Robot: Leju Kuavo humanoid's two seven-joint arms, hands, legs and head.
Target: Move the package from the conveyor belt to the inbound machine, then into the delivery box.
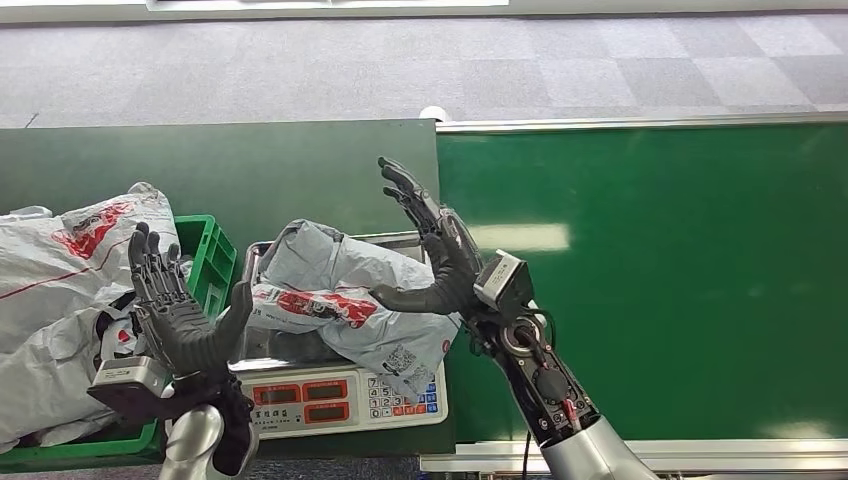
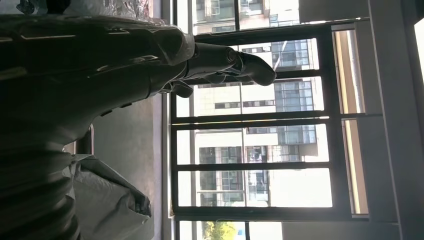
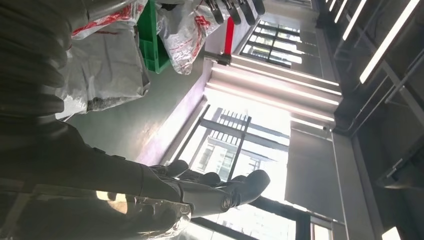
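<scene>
While the grey poly-mailer package [image 1: 345, 300] lies crumpled on the platform of the weighing scale [image 1: 345, 400], I see both of my hands raised with nothing in them. My right hand [image 1: 430, 250] stands just beside the package's right end, palm turned toward it, fingers [image 1: 405, 185] straight and spread apart, and the thumb reaching across to touch or nearly touch the bag's upper surface; I cannot tell which. My left hand [image 1: 180, 310] is held up in front of the scale's left side, fingers splayed and pointing upward, thumb angled toward the package but apart from it. The package carries red print and a white label with a code near its lower right corner, which hangs over the scale's keypad. To the left of the scale sits a green plastic crate [image 1: 210, 260], its rim showing beside a heap of other grey mailer bags [image 1: 60, 290] piled in and over it. To the right runs the green conveyor belt [image 1: 680, 270], framed by a silver rail, with grey carpet tiles beyond.
</scene>
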